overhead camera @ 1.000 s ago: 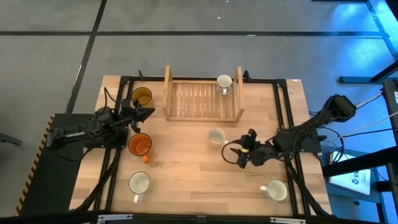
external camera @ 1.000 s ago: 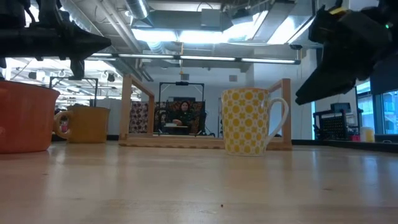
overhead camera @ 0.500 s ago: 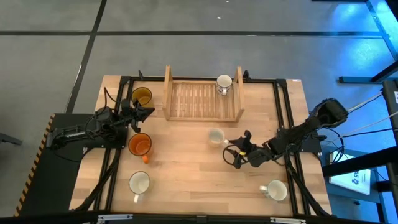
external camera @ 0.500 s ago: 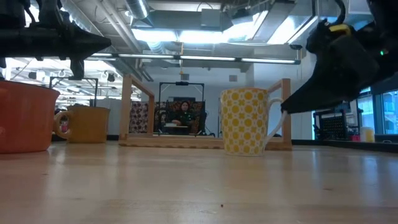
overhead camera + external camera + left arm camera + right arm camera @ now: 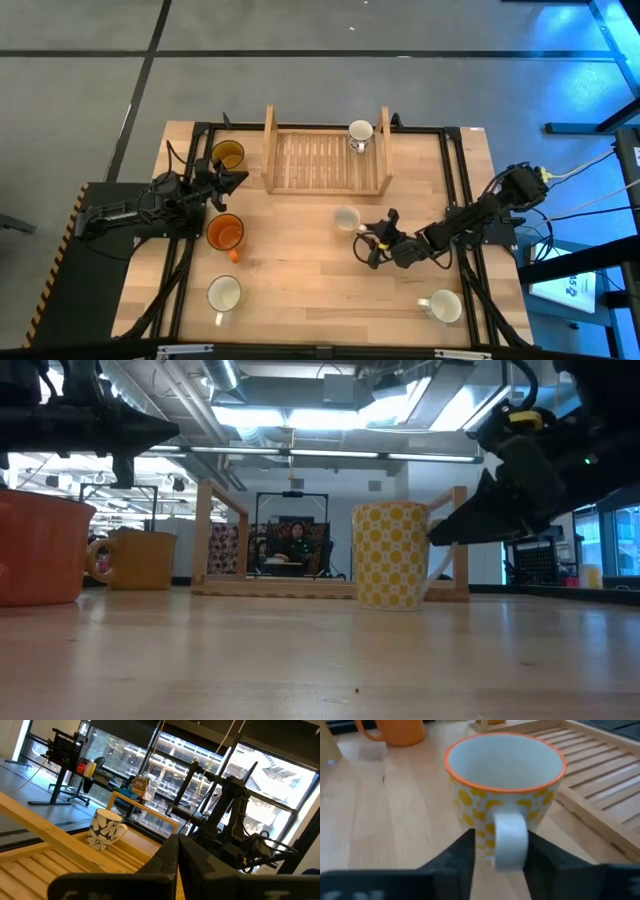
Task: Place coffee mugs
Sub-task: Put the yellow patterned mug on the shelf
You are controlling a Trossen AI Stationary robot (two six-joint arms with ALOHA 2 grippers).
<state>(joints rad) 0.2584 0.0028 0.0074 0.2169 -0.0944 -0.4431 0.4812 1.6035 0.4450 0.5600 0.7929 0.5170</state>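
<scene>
Now right pincer half-open, fingers flanking handle of yellow-patterned mug, grip uncertain.

No readable text, labels, brands, numbers or signs in any view. Mugs carry patterns only, no lettering: yellow-spotted mug and flower-print mug. Small white object at the far right edge of the high view may bear marks, but too small to read.
</scene>
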